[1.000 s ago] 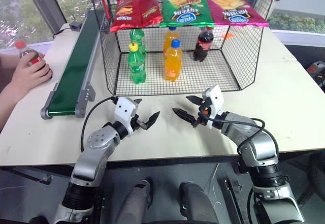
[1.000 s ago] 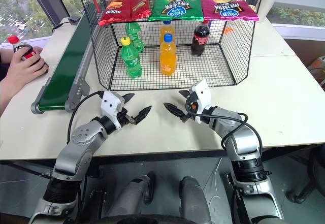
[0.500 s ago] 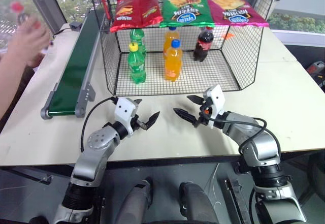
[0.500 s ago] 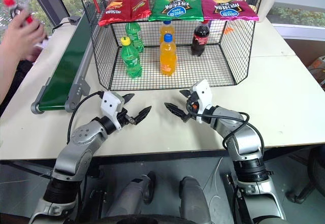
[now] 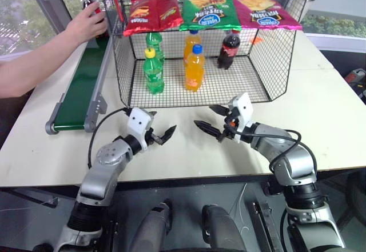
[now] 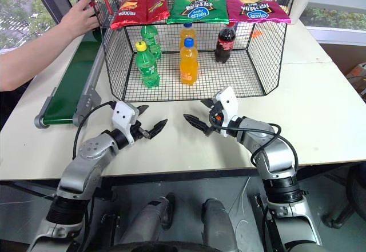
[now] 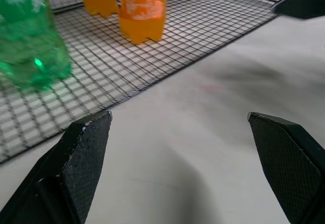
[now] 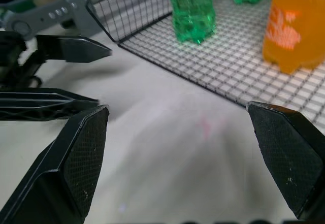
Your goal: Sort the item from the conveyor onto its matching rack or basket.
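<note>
Bench [image 5: 320,92]: pale, broad; all the other items are carried on it.

Wire-mesh cage [image 5: 274,63]: black, open towards the robot, set at the middle of the bench. Three chip bags [image 5: 210,11] are laid across its top edge, seemingly as labels for the rows beneath. Within are stood two green soda bottles [image 5: 153,72], two orange soda bottles [image 5: 195,68] and one cola bottle [image 5: 229,49], each sort under a bag of another colour.

Conveyor [image 5: 83,86]: dark-green belt in a grey frame, run along the left side of the cage.

Left gripper [image 5: 162,135] and right gripper [image 5: 212,121]: both are held level above the bare bench in front of the cage, tips turned towards each other, well apart. The jaws of each are spread wide and nothing is gripped; a waiting posture is judged likely.

Item [image 5: 87,3]: small cola bottle with red cap, held upright in a person's hand [image 5: 86,24] at the far end of the conveyor, apparently being set on the belt; not yet within reach.
</note>
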